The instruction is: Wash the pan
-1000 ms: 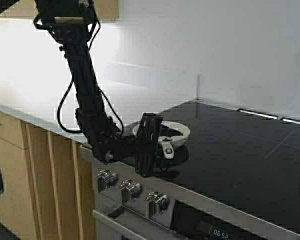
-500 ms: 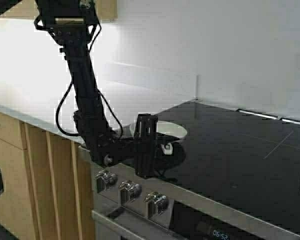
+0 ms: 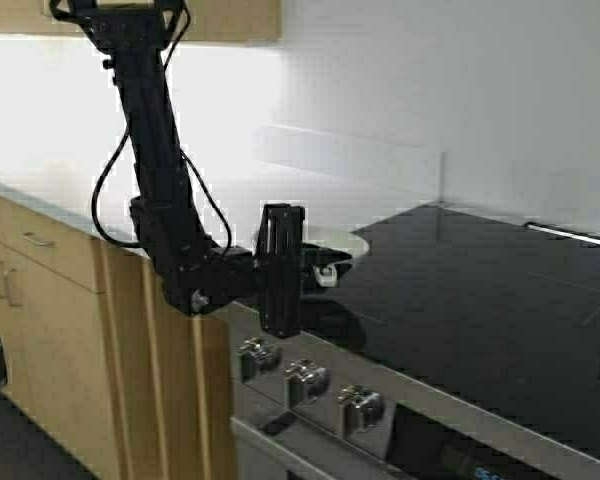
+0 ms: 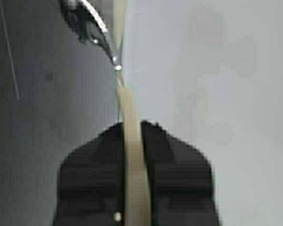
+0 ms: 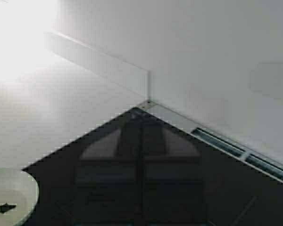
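While my left hand pinches the handle of the pan between its fingers, the pan is held up above the near left corner of the black cooktop, beside the pale counter.

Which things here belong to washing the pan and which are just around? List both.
Part of the job:
- pan, above the cooktop's left edge
- left claw, shut on the pan's handle

Just around:
- black cooktop
- stove knobs
- white counter
- wooden cabinets
- right claw, shut, idle above the cooktop
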Available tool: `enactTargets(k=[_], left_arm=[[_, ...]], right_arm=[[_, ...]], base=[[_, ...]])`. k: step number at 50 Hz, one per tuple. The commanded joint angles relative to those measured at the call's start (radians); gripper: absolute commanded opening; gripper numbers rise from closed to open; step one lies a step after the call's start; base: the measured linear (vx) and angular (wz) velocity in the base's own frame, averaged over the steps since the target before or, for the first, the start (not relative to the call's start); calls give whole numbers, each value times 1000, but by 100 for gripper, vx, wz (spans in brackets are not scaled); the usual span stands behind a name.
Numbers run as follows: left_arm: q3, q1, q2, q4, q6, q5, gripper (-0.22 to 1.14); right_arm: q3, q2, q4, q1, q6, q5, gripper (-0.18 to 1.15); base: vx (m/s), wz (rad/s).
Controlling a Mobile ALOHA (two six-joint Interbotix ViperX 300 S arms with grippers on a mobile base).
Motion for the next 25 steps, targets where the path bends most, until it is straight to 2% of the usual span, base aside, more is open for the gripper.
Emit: enactTargets(k=[1,25], left_arm=[[18,5,-77,2,18,-37,2],[115,5,-143,2,28,-86,2]], right_arm=[[-11,5,0,2,0,-8,6],[-9,6,0,2,-2,6,6]], base=[[2,33],[4,51]])
